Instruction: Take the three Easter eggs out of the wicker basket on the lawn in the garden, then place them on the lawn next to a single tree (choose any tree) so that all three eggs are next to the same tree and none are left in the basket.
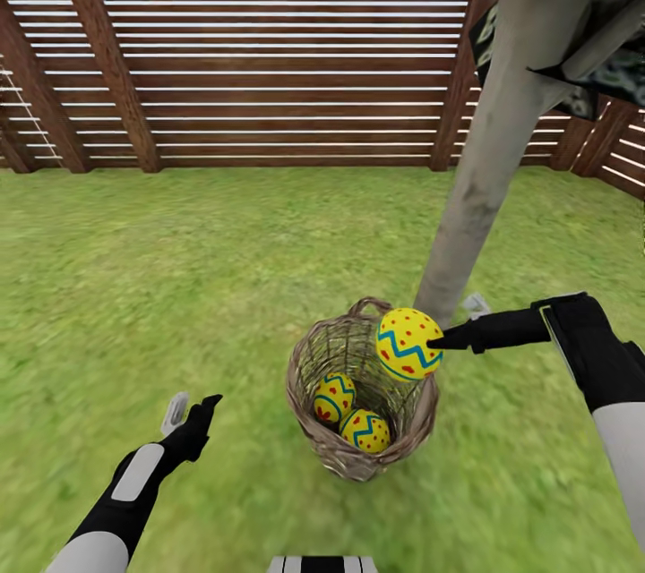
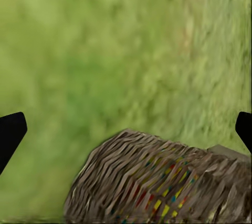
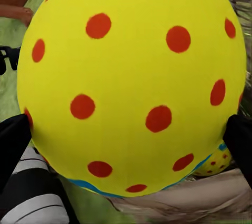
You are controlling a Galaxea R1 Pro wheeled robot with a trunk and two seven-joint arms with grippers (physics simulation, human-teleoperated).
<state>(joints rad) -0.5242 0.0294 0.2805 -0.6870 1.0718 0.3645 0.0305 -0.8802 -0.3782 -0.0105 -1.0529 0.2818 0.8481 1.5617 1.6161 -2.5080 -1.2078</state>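
The wicker basket stands on the lawn at the foot of the tree. Two Easter eggs lie inside it. A third egg, yellow with red dots and a blue zigzag, hangs above the basket's right rim with my right gripper shut on it. That egg is huge in the right wrist view, between two black fingertips. My left gripper stands open to the left of the basket, holding nothing. The left wrist view looks at the basket's woven wall.
A brown slatted fence closes the garden behind the lawn. The tree's pale trunk rises just behind and right of the basket, with dark foliage at the top right. Open grass lies to the left and in front.
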